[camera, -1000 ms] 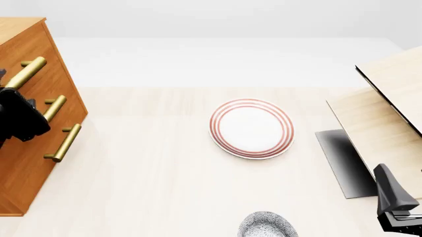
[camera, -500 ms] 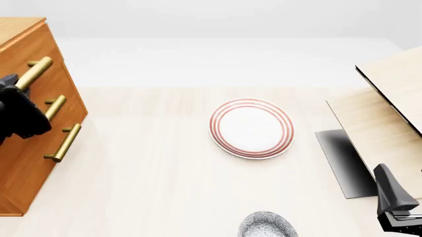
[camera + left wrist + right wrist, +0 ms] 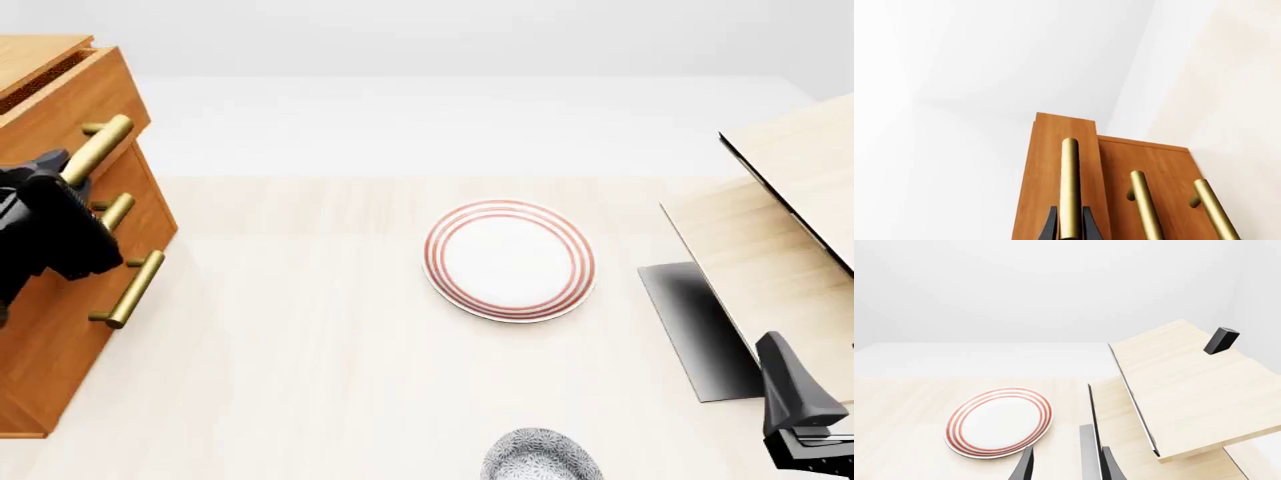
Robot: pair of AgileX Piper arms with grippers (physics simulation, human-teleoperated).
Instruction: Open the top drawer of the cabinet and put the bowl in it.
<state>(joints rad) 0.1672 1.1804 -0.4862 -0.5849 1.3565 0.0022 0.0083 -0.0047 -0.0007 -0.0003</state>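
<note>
The orange-brown cabinet (image 3: 60, 300) stands at the table's left edge. Its top drawer (image 3: 74, 95) is pulled partly out, a dark gap showing behind its front. My left gripper (image 3: 60, 175) is shut on the drawer's brass bar handle (image 3: 1069, 175), one black finger (image 3: 1049, 227) on each side of the bar. The speckled grey-blue bowl (image 3: 541, 458) sits at the near table edge, partly cut off by the frame. My right gripper (image 3: 1066, 467) hangs open at the near right with nothing between its fingers, well to the right of the bowl.
A white plate with red rings (image 3: 509, 258) lies mid-table. A pale wooden structure (image 3: 781, 240) with a dark panel (image 3: 694, 330) fills the right side. Two lower drawer handles (image 3: 130, 288) stick out below the held one.
The top drawer has slid out of the cabinet, to the right in the front view, with my left gripper holding its handle. The right arm, bowl and plate have not moved.
</note>
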